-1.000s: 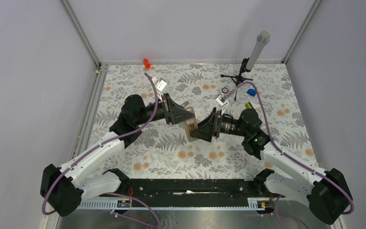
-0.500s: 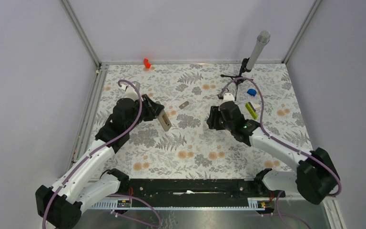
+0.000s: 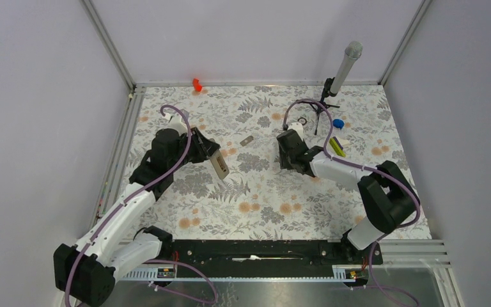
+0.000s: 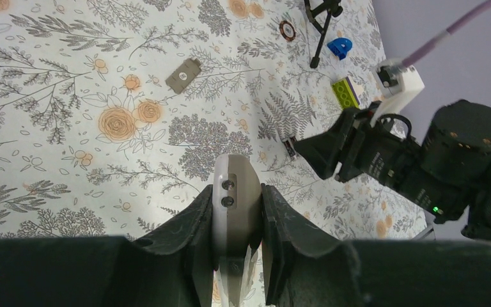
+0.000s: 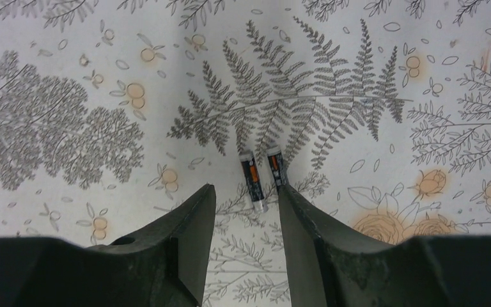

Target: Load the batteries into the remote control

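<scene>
Fern-print cloth (image 5: 70, 77) bears batteries (image 5: 250, 181) just before the spread right pincer (image 5: 246, 190); left pincer (image 4: 237, 192) pinches the remote (image 4: 233, 171).

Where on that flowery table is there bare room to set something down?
Near middle, between the remote control and the base rail, is widest. Also between the red piece and grey plate. Crowded: far right, around the microphone stand.

remote control, white plastic slab (image 4: 236, 204) | batteries, slim dark cylinders (image 5: 254, 181), orange-banded | table sheet (image 3: 262, 192), grey ferns, orange blossoms
</scene>
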